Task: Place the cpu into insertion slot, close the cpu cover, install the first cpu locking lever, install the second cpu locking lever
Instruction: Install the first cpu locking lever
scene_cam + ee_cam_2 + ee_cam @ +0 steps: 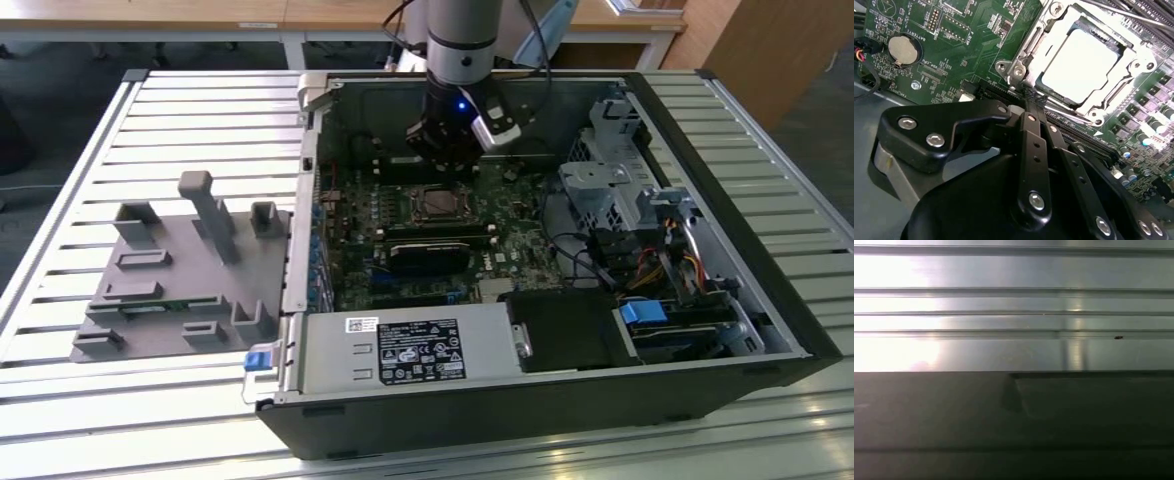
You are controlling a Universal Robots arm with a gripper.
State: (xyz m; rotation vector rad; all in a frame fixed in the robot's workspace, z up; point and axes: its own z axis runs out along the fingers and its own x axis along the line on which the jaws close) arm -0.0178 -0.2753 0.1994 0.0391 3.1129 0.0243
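The cpu (1081, 62) lies flat in the insertion slot (438, 205) on the green board, its pale metal face showing through the window of the cpu cover (1128, 82). The silver cover frame is folded down around it. My gripper (1034, 97) is shut with nothing between its black fingers, and its tip sits at the socket's edge, next to a thin wire lever (1076, 119) that runs along that side. In the exterior view the gripper (447, 152) hangs inside the open computer case just behind the socket.
The case walls (310, 200) surround the board. A drive cage (607, 195) with cables stands on the exterior view's right, and a power supply (400, 345) is at the front. A grey fixture (187, 270) rests on the slatted table. A coin battery (904, 49) sits on the board.
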